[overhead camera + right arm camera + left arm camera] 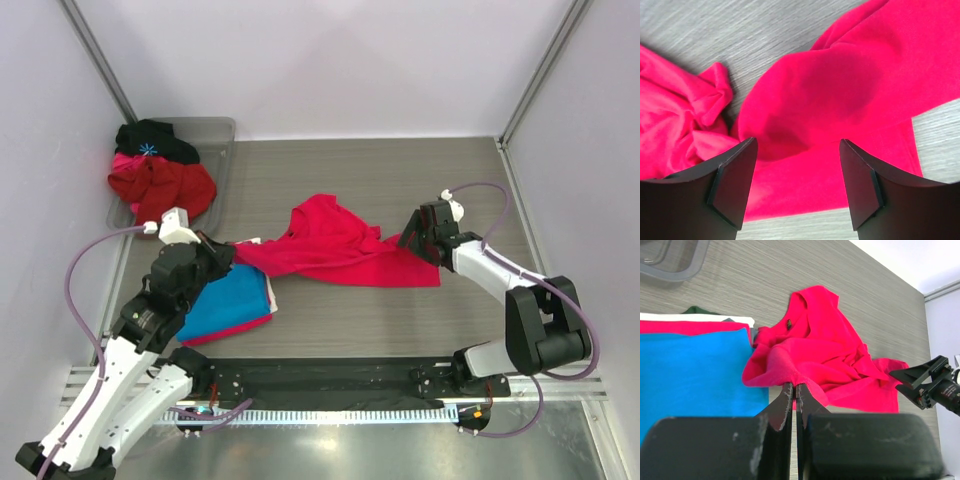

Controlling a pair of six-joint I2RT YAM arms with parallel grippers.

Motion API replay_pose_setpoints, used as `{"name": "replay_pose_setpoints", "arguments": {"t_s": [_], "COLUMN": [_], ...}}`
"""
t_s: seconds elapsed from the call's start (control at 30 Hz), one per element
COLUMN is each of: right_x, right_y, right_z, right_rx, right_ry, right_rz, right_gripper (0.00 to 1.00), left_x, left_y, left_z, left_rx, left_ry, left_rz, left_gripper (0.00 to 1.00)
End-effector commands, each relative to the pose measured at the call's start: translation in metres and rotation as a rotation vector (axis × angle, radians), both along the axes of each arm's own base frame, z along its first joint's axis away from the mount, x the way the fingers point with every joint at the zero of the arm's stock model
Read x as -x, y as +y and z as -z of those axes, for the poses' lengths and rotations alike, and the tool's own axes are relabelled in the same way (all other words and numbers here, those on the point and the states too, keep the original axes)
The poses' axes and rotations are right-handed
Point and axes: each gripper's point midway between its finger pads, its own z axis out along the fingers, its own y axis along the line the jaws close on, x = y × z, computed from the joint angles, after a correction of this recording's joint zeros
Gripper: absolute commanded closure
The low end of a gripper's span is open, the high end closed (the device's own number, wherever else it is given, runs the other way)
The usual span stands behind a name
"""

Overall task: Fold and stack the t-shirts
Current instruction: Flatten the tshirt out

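Observation:
A bright crimson-pink t-shirt [340, 250] [825, 360] [840, 90] lies crumpled across the middle of the table. My left gripper [228, 255] [794, 386] is shut on its left edge, a fold of cloth pinched at the fingertips. My right gripper [415, 240] [797, 150] stands open just over the shirt's right end, with cloth below the gap and nothing held between the fingers. A folded bright blue t-shirt [228, 300] [690, 375] lies at the near left on top of a pink-red one [690, 327], of which only the edge shows.
A clear plastic bin [222, 135] at the back left holds a heap of dark red and black clothes [160, 180]. A white edge [700, 317] shows under the folded stack. Walls close the table on the left, back and right.

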Motion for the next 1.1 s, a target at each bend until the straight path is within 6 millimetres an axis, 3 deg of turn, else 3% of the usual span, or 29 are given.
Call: {"name": "replay_pose_setpoints", "arguments": {"t_s": [0.0,0.13,0.33,0.43,0.67,0.77,0.93,0.97,1.07], "right_x": [-0.012,-0.008,0.001,0.000,-0.015,-0.019,-0.021,-0.024,-0.029], "right_y": [-0.002,-0.025,-0.080,-0.091,-0.091,-0.093,-0.102,-0.104,-0.109], "right_z": [-0.003,0.002,0.006,0.011,0.037,0.045,0.041,0.036,0.014], "right_rx": [0.016,0.070,0.092,0.077,0.061,0.073,0.101,0.106,0.116], "right_ry": [-0.054,-0.052,-0.045,-0.040,0.025,0.045,0.031,0.018,-0.031], "right_rz": [0.006,0.084,0.275,0.299,0.286,0.300,0.334,0.348,0.375], "right_gripper": [0.27,0.29,0.31,0.31,0.38,0.46,0.95,0.99,0.99], "left_x": [0.003,0.007,0.010,0.011,0.012,0.013,0.013,0.012,0.012], "left_y": [0.010,0.013,0.014,0.013,0.013,0.014,0.016,0.016,0.016], "left_z": [0.000,0.006,0.012,0.011,0.008,0.009,0.011,0.011,0.010], "left_rx": [0.000,-0.006,-0.002,0.006,0.017,0.014,0.008,0.007,0.005], "left_ry": [-0.026,-0.016,-0.014,-0.019,-0.029,-0.030,-0.026,-0.026,-0.026], "left_rz": [-0.042,-0.045,-0.042,-0.039,-0.036,-0.041,-0.048,-0.051,-0.054], "left_gripper": [1.00,1.00,1.00,1.00,1.00,1.00,1.00,1.00,1.00]}}
